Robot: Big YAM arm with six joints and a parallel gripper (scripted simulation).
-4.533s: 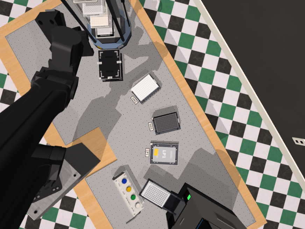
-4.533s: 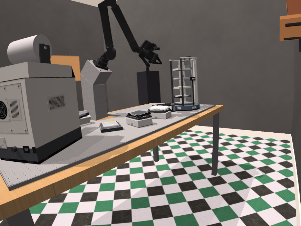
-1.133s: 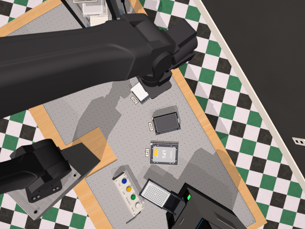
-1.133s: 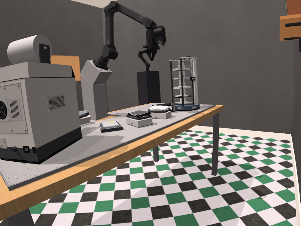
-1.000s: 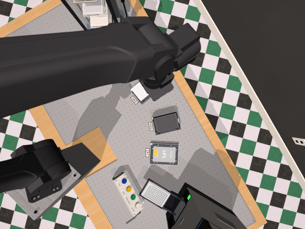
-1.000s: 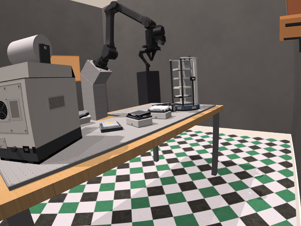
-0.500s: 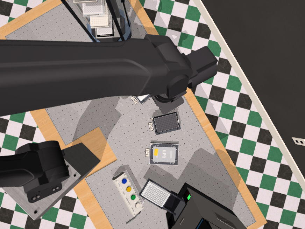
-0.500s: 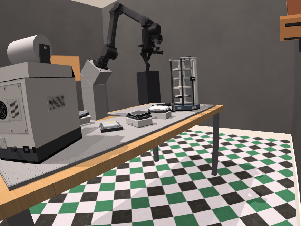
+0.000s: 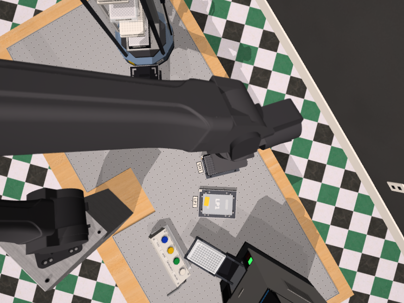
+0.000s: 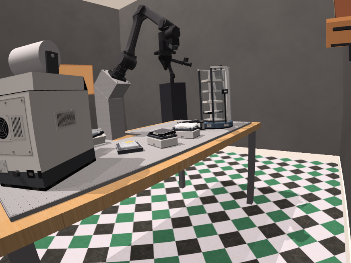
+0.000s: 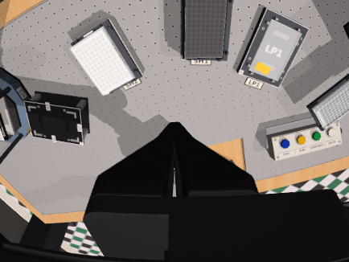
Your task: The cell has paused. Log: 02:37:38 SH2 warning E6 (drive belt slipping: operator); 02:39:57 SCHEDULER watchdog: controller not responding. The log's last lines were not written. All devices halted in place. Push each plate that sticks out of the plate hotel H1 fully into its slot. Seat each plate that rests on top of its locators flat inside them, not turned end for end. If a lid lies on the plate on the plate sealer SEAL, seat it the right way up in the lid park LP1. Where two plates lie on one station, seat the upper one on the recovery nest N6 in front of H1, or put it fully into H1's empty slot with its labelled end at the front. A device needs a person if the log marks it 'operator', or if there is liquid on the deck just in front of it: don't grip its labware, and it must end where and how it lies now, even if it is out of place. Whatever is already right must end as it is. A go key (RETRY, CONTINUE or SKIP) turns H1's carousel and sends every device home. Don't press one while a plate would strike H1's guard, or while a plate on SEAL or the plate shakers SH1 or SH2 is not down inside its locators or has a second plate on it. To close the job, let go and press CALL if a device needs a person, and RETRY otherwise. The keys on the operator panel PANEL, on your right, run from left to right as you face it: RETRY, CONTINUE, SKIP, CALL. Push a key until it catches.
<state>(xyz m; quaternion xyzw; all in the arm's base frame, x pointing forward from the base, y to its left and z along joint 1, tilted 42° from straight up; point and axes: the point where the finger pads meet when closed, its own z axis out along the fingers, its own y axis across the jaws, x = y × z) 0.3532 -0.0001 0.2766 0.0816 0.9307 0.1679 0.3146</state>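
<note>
Perforated grey deck plate (image 9: 163, 169) on a pale wood table (image 10: 198, 147), matte and dotted with fine holes. Dark, finely gridded plate (image 11: 203, 25) square on shaker SH1 (image 10: 162, 140), a pale blocky base. Beside SH1, toward the panel: lid park LP1 (image 11: 248, 59), a dark rectangular frame holding a smooth grey lid (image 11: 274, 49) with a yellow patch at one end. On SH1's other side: white gridded plate (image 11: 104, 59) on shaker SH2 (image 10: 186, 132), skewed relative to SH1's plate. Further from SH1, recovery nest N6 (image 11: 55, 118), flat black with white corner marks, just in front of plate hotel H1 (image 10: 211, 85), a clear-walled tower of thin shelves on a blue round base.

Gripper (image 11: 174, 133) high above the deck, roughly over SH1, fingers pressed together into one black wedge, clamping nothing, touching nothing.

Only from the top: arm covering SH2 and most of SH1, plates stacked in H1 seen from above, white gridded plate (image 9: 206, 256) on the black tray of sealer SEAL (image 10: 42, 118) with a green light behind. Only from outside: boxy grey SEAL housing with a white roll on top. From wrist and top alike: PANEL (image 9: 169, 255), cream slab with blue, yellow, green and white round keys.
</note>
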